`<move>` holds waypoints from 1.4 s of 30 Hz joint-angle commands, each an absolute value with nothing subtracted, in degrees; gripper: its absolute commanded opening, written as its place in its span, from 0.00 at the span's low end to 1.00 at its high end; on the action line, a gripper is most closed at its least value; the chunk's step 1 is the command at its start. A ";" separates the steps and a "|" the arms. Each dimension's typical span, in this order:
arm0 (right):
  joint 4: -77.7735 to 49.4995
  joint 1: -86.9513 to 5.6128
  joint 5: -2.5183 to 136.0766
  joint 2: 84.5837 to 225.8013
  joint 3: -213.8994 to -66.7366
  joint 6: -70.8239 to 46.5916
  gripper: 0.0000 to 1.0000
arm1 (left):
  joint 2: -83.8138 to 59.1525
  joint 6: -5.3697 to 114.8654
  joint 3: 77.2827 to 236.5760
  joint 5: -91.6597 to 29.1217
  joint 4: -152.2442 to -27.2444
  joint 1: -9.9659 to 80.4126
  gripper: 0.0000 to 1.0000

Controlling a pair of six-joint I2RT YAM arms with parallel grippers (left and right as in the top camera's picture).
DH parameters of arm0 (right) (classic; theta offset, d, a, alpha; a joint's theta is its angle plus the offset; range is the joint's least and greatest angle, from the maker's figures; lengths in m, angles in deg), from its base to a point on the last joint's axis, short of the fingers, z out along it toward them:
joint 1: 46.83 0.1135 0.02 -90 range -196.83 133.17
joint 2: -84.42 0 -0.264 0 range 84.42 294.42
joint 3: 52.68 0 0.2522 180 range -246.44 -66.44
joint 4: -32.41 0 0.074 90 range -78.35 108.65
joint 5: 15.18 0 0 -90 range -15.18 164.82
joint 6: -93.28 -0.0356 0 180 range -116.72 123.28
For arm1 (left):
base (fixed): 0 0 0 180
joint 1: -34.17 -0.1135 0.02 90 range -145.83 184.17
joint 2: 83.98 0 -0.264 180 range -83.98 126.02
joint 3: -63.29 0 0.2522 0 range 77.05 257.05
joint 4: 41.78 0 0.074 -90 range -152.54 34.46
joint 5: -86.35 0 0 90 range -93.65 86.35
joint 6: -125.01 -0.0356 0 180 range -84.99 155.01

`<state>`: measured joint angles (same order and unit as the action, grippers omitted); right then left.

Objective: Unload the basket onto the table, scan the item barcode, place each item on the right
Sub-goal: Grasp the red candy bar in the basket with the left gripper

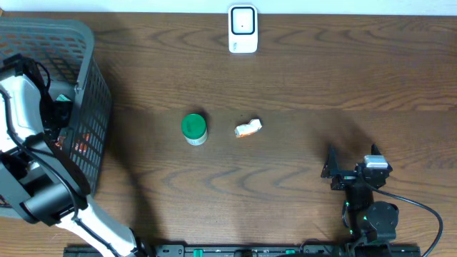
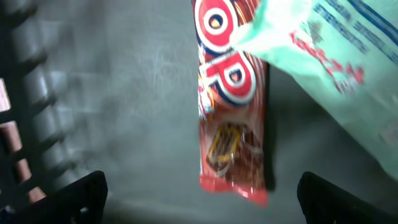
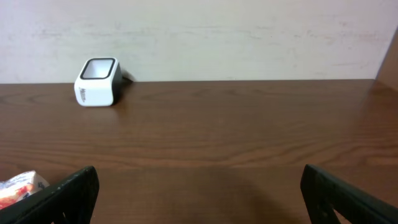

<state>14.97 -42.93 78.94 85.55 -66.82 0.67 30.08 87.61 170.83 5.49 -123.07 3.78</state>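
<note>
My left arm reaches down into the grey basket (image 1: 89, 78) at the table's left end. In the left wrist view a red snack packet (image 2: 233, 112) lies on the basket floor, partly under a pale green packet (image 2: 336, 56). No barcode shows on either. My left gripper (image 2: 199, 202) hangs open just above the red packet's lower end, touching nothing. The white scanner (image 1: 243, 28) stands at the table's far edge. Low at the front right, my right gripper (image 1: 352, 164) is open and empty, facing the scanner (image 3: 97, 82).
A green-lidded jar (image 1: 193, 128) and a small white and orange packet (image 1: 248, 128) sit mid-table; that packet (image 3: 18, 186) also shows at the right wrist view's lower left. Basket walls (image 2: 25, 93) rise left of the left gripper. A cable trails behind the right arm.
</note>
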 commanded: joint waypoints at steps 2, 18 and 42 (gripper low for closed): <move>14.75 -42.71 79.03 85.57 -66.76 -0.07 0.99 | 31.92 85.27 170.07 6.08 -121.23 1.84 0.98; 14.75 -42.71 79.03 85.57 -66.76 -0.07 0.99 | 32.09 81.10 161.02 6.06 -108.95 1.27 0.86; 14.75 -42.71 79.03 85.57 -66.76 -0.07 0.99 | 7.13 80.42 158.98 -4.69 -105.89 -1.59 0.07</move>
